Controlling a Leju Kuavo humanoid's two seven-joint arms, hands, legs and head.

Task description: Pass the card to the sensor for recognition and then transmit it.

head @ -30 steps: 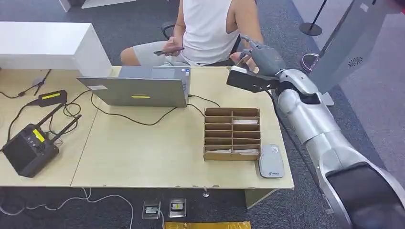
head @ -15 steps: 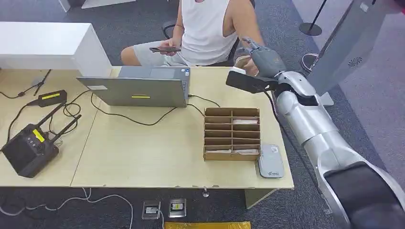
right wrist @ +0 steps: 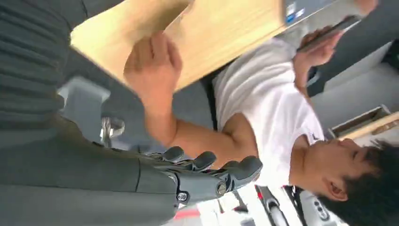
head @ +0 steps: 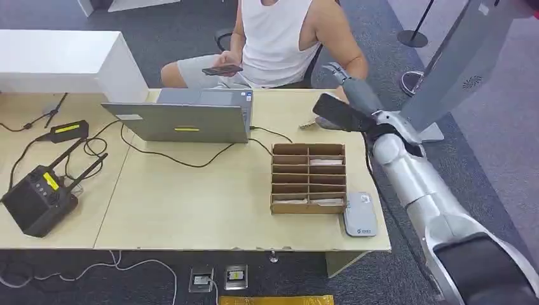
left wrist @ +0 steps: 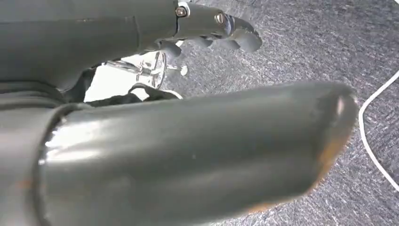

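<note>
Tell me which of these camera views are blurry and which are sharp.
Head view: sharp and evenly lit across the table and laptop. Right wrist view: motion-smeared, the person's hand soft-edged. Left wrist view: the near grey part of the left hand out of focus, with a glare streak; carpet sharper.

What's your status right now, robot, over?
Right hand out past the table far edge, holding nothing. Person's hand close beside it, over the tabletop. Left hand hanging, holding nothing. Card: on the tabletop by the right hand.
</note>
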